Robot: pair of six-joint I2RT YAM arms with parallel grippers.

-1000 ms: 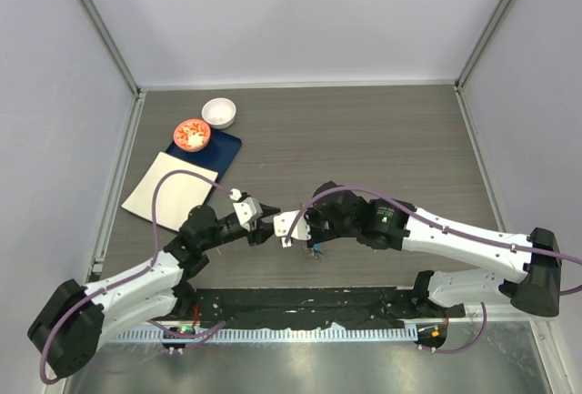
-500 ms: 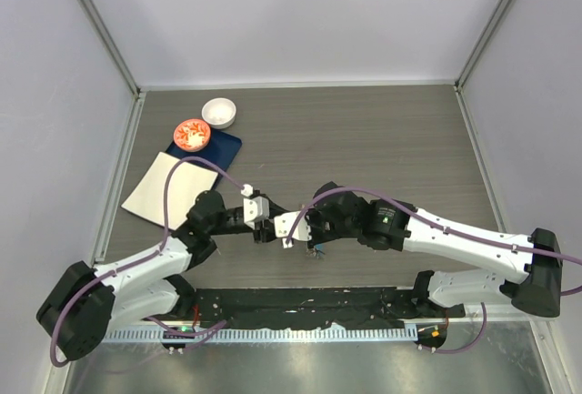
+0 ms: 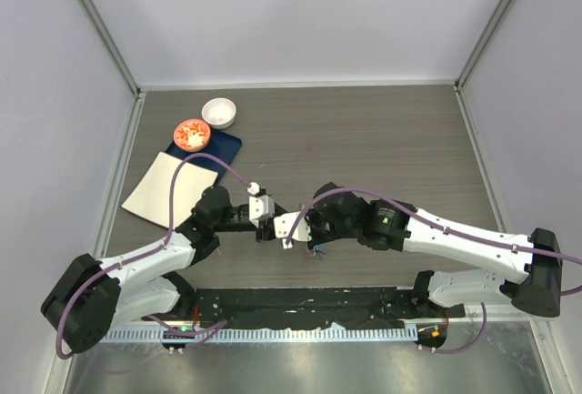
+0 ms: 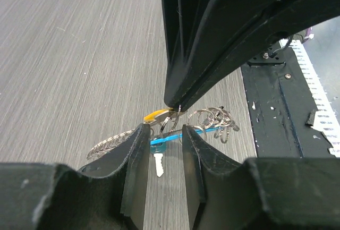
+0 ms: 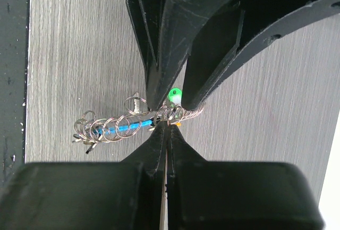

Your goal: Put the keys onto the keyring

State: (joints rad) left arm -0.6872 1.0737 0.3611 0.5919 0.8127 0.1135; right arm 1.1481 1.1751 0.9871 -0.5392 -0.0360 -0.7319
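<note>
The keyring, a line of grey metal loops with a blue curved plastic piece, is held up above the table in my right gripper. My right gripper is shut on loops near its middle. In the left wrist view, my left gripper points nearly level at the ring with its jaws a little apart. A key with a teal head hangs between them, with a small gap on each side. A green tag shows between the left fingertips. A yellow tag sits by the right fingertips.
At the back left are a white bowl, a red-patterned dish on a dark blue board, and a beige sheet. The black base strip runs close beside the keyring at the near edge.
My left arm has reached rightward up to the keyring, and its jaws have narrowed. The right arm has held still with its grip on the loops.
</note>
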